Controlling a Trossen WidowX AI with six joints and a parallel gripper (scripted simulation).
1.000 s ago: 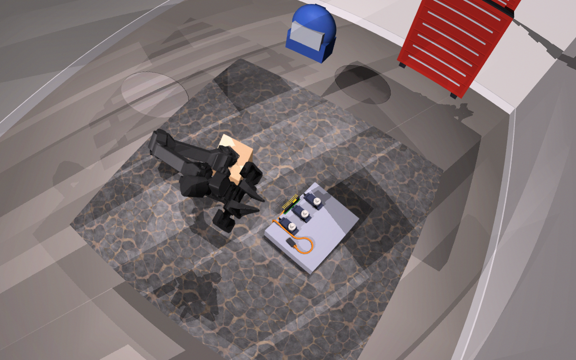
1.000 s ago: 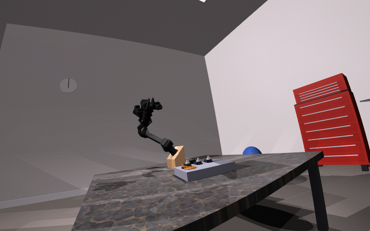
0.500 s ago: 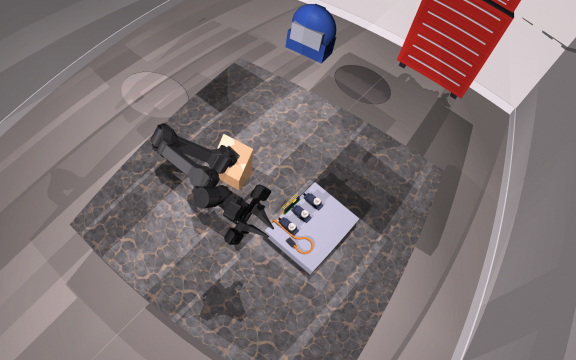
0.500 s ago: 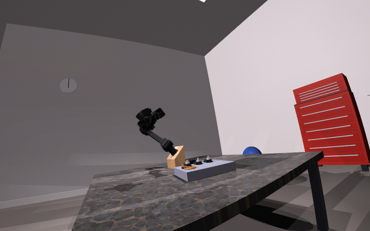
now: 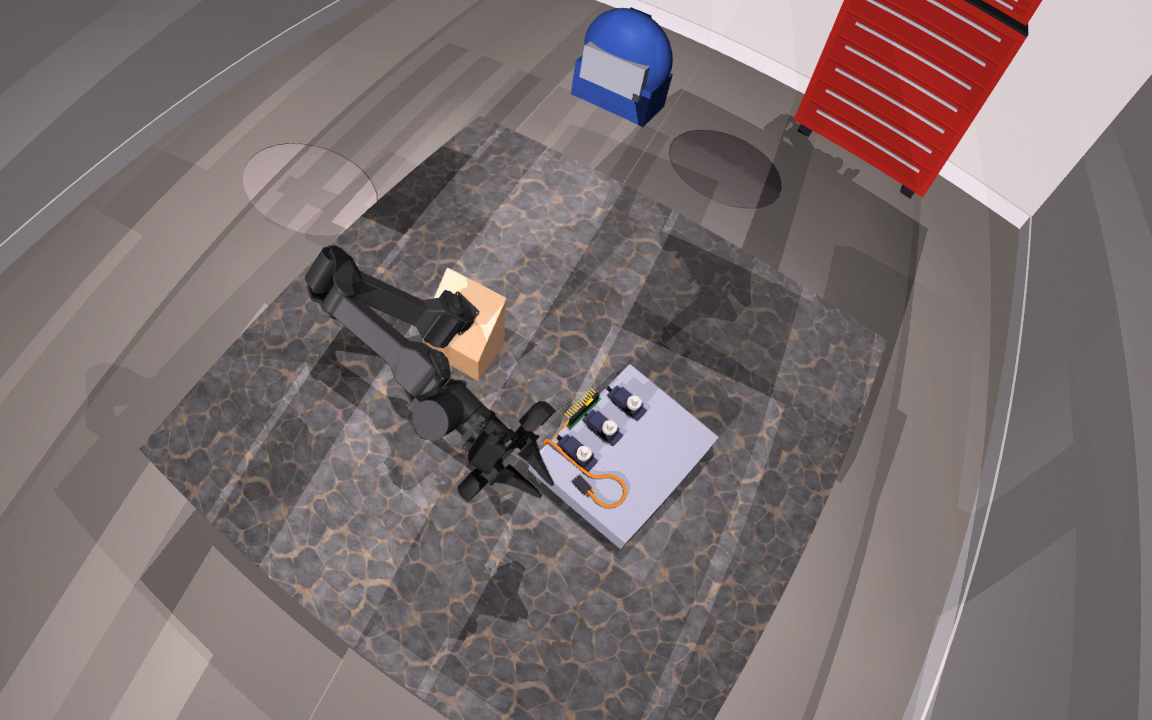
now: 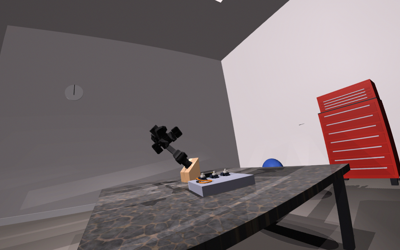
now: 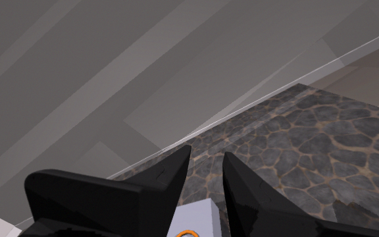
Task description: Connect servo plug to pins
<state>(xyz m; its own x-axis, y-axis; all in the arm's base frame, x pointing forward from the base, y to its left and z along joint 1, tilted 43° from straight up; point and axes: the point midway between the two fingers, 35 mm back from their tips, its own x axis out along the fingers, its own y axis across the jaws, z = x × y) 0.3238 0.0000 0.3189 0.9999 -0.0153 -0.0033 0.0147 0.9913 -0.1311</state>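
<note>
The pale holder (image 5: 665, 461) (image 6: 226, 184) (image 7: 193, 215) lies on the table and carries three dark servos with white hubs. An orange lead (image 5: 626, 489) (image 6: 211, 180) (image 7: 187, 231) loops on its top near one corner and ends in the dark plug (image 5: 581, 485), which lies flat. A row of yellow pins (image 5: 575, 408) sticks out at the holder's edge; the coloured band and dot are too small to tell. My gripper (image 5: 545, 489) (image 7: 206, 154) is partly open and empty, raised above the table. The plug is out of sight in the wrist view. The fingertips are unclear in the exterior view.
A wooden block (image 5: 480, 344) (image 6: 192, 171) stands behind the holder, by the arm's base. The patterned table (image 5: 365, 537) (image 6: 139, 214) lies below. A red tool cabinet (image 5: 902, 98) (image 6: 353, 136) and a blue round-topped object (image 5: 629, 40) (image 6: 272, 163) are beyond the table.
</note>
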